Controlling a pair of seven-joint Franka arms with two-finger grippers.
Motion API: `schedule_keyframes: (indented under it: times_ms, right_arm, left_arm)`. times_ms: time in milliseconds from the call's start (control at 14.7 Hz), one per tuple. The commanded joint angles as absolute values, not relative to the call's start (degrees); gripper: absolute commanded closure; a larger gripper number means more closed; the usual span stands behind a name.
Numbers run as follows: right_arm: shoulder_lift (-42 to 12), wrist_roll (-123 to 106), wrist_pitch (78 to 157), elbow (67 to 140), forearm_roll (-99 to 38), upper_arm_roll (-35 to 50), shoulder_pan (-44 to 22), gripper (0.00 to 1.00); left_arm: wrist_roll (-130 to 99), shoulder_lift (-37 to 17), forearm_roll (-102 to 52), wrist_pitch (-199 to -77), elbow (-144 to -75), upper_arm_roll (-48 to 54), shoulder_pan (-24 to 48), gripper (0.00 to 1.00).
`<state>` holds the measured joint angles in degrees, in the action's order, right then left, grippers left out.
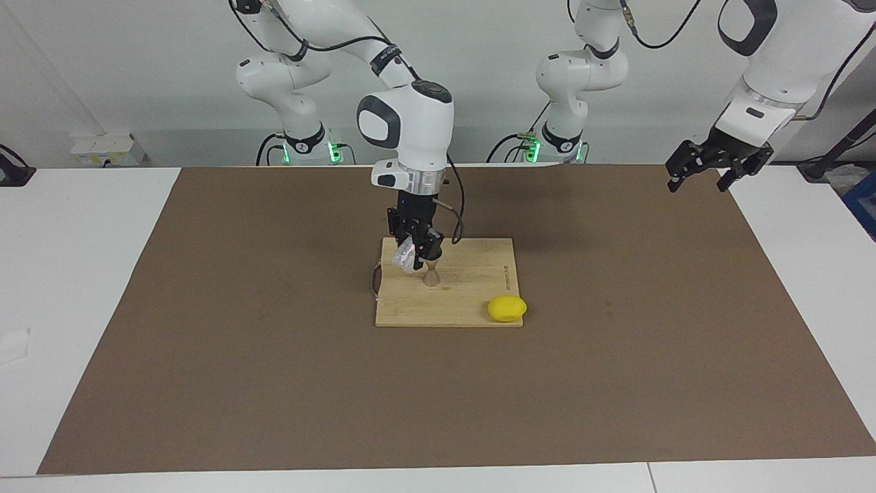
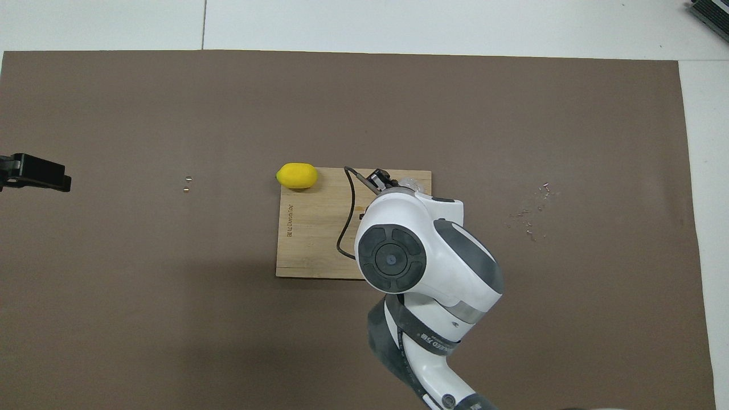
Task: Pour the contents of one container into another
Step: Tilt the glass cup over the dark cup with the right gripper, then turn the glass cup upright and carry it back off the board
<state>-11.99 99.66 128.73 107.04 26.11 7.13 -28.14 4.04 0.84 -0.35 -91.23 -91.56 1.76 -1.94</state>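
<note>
A wooden board (image 1: pixel 472 301) lies mid-table. The grey steel jigger (image 1: pixel 432 276) stands upright on it. My right gripper (image 1: pixel 415 252) is shut on the clear ribbed glass tumbler (image 1: pixel 405 256) and holds it tilted just above and beside the jigger's mouth. In the overhead view the right arm covers the jigger; only a bit of the tumbler (image 2: pixel 411 183) shows past the wrist. My left gripper (image 1: pixel 708 177) waits open in the air over the left arm's end of the table; it also shows in the overhead view (image 2: pixel 34 172).
A yellow lemon (image 1: pixel 507 309) sits at the board's corner farther from the robots, toward the left arm's end. The brown mat (image 1: pixel 274 376) covers the table. Small spilled bits (image 2: pixel 532 219) lie on the mat toward the right arm's end.
</note>
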Motion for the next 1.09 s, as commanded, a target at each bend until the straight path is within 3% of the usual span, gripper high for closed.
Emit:
schedule_keyframes:
  times_ms: [0, 612, 1020]
  right_arm:
    - [-10.98, 101.34, 129.2, 107.93, 26.9, 7.29, -27.86, 0.97]
    - [-11.34, 100.72, 129.11, 106.43, 4.95, 7.12, -24.53, 0.98]
    - [-11.51, 97.66, 129.02, 108.01, -10.34, 7.21, -15.66, 0.98]
  left_arm:
    - [3.25, 1.93, 0.88, -92.9, -92.64, 1.67, -1.5, 0.0]
    - [3.25, 2.11, 0.88, -92.99, -92.9, 1.76, -1.84, 0.0]
    - [2.99, 2.11, 0.79, -93.16, -92.9, 1.67, -2.11, 0.0]
